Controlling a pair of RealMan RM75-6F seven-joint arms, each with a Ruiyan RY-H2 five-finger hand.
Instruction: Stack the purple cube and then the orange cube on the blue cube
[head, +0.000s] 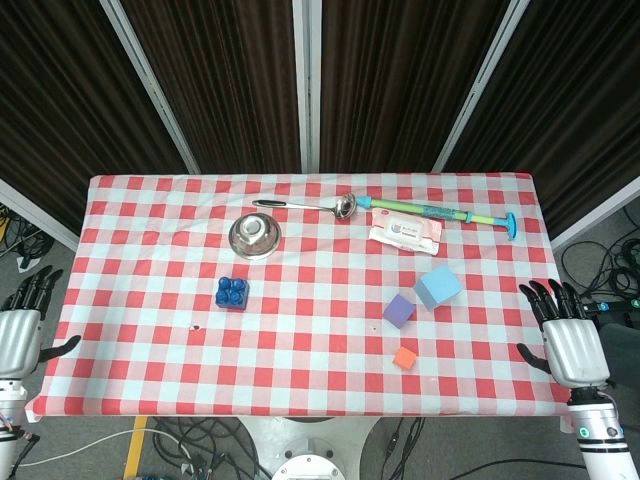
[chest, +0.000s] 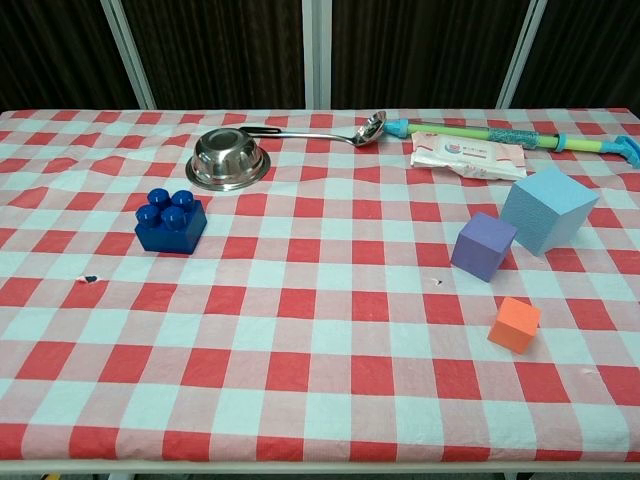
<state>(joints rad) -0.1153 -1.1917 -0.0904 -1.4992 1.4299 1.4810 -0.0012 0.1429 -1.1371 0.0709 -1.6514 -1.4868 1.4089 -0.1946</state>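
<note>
Nothing is stacked. The blue cube (head: 438, 286) rests on the table (head: 300, 340); the purple cube (head: 399, 310) sits just beside its near-left corner, possibly touching, and the orange cube (head: 405, 358) lies nearer the robot than the purple one, apart from it. Right hand (head: 568, 338) hangs off the table edge beyond the blue cube, fingers (head: 545, 298) spread, holding nothing. Left hand (head: 22, 325) likewise, at the opposite edge.

Risks, as judged:
- Closeness of purple to blue leaves little room for fingers; a grasp may shove the blue cube.
- The orange cube is small; a loose pinch may drop it.
- Off-centre placement may topple the stack.
</note>
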